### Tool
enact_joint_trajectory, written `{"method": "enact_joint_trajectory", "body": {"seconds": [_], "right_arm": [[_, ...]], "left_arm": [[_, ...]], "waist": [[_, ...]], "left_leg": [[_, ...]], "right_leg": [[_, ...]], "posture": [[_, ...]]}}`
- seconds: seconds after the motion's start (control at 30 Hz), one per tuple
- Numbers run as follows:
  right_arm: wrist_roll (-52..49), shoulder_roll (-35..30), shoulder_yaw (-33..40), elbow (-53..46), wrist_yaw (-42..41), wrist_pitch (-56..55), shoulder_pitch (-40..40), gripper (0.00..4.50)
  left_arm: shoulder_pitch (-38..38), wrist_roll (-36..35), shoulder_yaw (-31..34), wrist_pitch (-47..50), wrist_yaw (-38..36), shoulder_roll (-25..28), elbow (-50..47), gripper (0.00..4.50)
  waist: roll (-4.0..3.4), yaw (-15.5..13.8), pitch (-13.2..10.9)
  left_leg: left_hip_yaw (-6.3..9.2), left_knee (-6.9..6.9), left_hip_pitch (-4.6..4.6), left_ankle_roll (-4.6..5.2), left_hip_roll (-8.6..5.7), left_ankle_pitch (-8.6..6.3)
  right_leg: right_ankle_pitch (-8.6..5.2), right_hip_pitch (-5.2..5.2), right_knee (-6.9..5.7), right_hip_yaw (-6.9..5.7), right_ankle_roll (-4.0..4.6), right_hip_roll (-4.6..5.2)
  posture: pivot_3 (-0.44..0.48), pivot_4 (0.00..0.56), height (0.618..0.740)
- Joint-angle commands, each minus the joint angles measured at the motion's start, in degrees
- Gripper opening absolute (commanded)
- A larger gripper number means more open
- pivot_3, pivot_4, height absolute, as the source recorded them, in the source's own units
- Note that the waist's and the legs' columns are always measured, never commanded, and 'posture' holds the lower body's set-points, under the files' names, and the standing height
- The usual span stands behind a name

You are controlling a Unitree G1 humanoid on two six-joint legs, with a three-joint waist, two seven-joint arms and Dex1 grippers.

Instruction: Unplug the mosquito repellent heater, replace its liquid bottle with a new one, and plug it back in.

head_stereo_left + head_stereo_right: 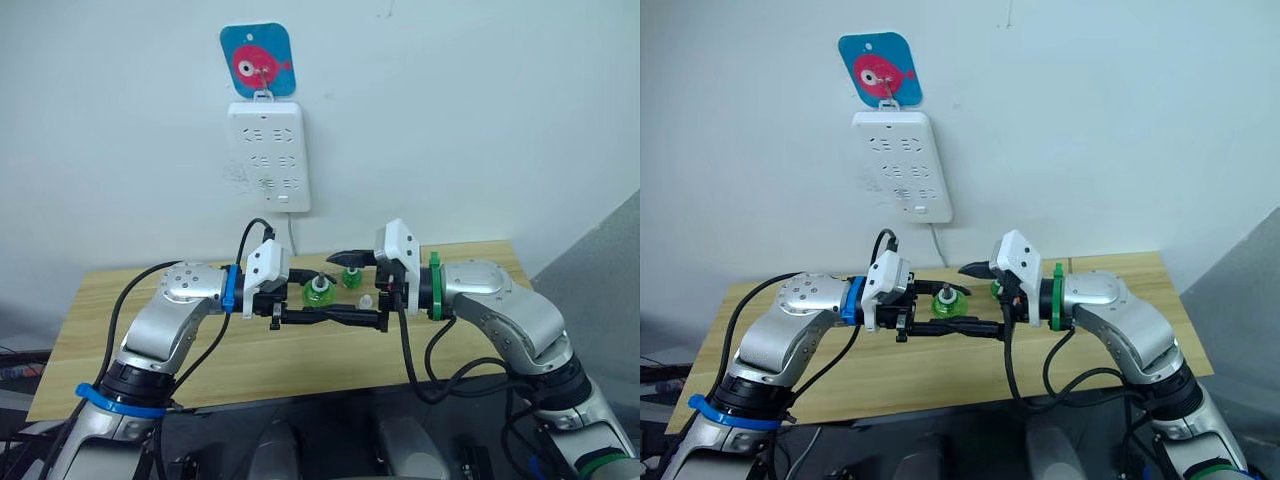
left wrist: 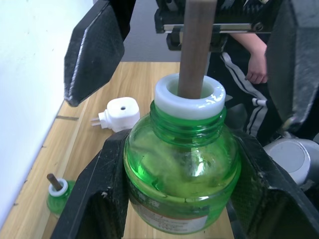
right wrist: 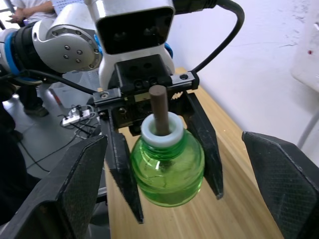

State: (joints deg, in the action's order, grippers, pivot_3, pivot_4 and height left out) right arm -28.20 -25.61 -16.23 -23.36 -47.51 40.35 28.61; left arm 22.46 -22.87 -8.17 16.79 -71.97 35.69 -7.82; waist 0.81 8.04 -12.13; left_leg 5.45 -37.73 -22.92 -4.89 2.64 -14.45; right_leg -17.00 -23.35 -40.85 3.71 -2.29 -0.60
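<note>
In the left eye view the left gripper (image 1: 325,312) pinches a green bottle (image 1: 319,291) above the wooden table (image 1: 181,387), facing the right gripper (image 1: 350,290), whose fingers are spread. The left wrist view shows the mosquito repellent heater (image 2: 118,113) lying unplugged on the table by the wall (another small green bottle (image 2: 59,195) nearby). In the right wrist view the bottle hangs between the left gripper's black fingers (image 3: 122,174).

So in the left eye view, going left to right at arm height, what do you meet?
Left end effector holding a green bottle → second green bottle → white mosquito repellent heater → right end effector, open.
</note>
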Motion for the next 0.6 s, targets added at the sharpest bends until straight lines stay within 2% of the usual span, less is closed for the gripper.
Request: {"method": "enact_joint_trajectory", "body": {"seconds": [0.03, 0.23, 0.3, 0.6], "right_arm": [[-0.05, 0.41, -0.36, -1.12, -0.67, -1.36, -0.05, 3.57], [1.19, 0.16, -1.14, -0.86, -0.80, -2.73, -0.17, 1.35], [1.15, 0.31, -0.97, -0.66, -0.76, -2.94, -0.08, 0.84], [-0.43, 1.35, 0.03, -1.14, -0.80, -1.99, -0.16, 0.85]], "left_arm": [[1.02, -0.74, 0.45, -1.21, -0.13, -0.44, -0.77, 2.28], [1.22, -0.71, 0.36, -1.00, -0.23, -0.56, -1.10, 2.28], [1.33, -0.64, 0.28, -0.90, -0.21, -0.56, -1.19, 2.28], [1.34, -0.57, 0.06, -0.98, 0.30, -1.05, -1.70, 2.28]], "waist": [[0.00, 0.01, 0.00], [0.00, 0.02, 0.00], [0.00, 0.01, 0.00], [0.00, 0.01, 0.00]], "left_leg": [[0.02, 0.00, 0.00, 0.00, 0.00, 0.00], [0.03, 0.01, 0.00, 0.00, 0.00, 0.00], [0.03, 0.01, 0.00, 0.00, 0.00, 0.00], [0.04, 0.01, -0.01, 0.00, 0.00, 0.00]], "right_leg": [[0.00, 0.00, 0.00, -0.02, 0.00, 0.00], [-0.01, 0.00, 0.00, -0.02, 0.00, 0.00], [-0.01, 0.00, 0.00, -0.03, 0.00, 0.00], [-0.01, 0.00, 0.00, -0.02, 0.00, 0.00]], "posture": [[-0.189, 0.156, 0.725], [-0.190, 0.155, 0.725], [-0.189, 0.157, 0.725], [-0.188, 0.156, 0.725]]}}
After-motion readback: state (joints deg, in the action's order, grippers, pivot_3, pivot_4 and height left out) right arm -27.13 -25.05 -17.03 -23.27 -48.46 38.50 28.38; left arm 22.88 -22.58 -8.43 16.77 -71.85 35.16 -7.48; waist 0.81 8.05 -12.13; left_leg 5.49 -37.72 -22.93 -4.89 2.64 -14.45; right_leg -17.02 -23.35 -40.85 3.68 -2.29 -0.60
